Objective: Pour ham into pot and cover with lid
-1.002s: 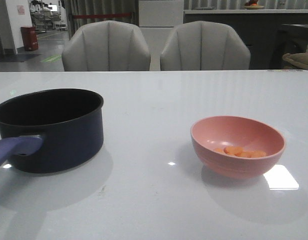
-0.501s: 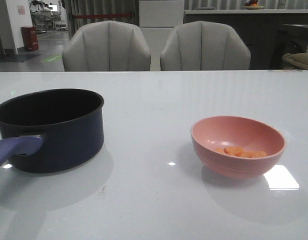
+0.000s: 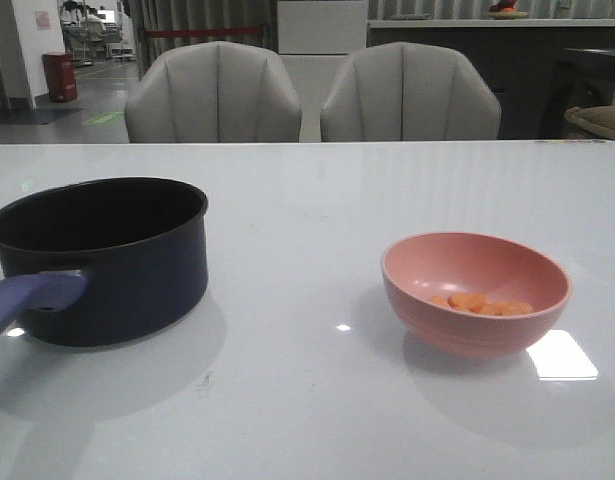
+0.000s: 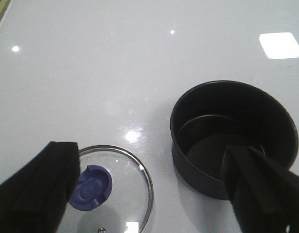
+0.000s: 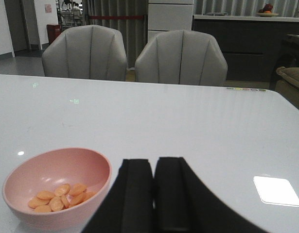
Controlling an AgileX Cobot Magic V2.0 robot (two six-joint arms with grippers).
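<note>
The dark navy pot (image 3: pixel 137 285) stands at the table's left, its blue-purple handle (image 3: pixel 27 300) pointing toward the front edge; its black inside looks bare. At the right, several orange-pink ham slices (image 3: pixel 479 303) lie in a pink bowl (image 3: pixel 467 338). Neither gripper shows in the front view. In the left wrist view my left gripper (image 4: pixel 151 158) hangs open above the table, one finger over the glass lid (image 4: pixel 125 184) with its blue-purple knob (image 4: pixel 91 187), the other over the pot (image 4: pixel 188 167). My right gripper (image 5: pixel 153 167) is shut and empty beside the bowl (image 5: pixel 57 217) of ham (image 5: pixel 57 196).
Two grey chairs (image 3: pixel 212 95) (image 3: pixel 407 95) stand behind the table's far edge. The white tabletop (image 3: pixel 307 220) is glossy, with a bright light reflection (image 3: pixel 561 355) near the bowl. The lid lies flat on the table close beside the pot.
</note>
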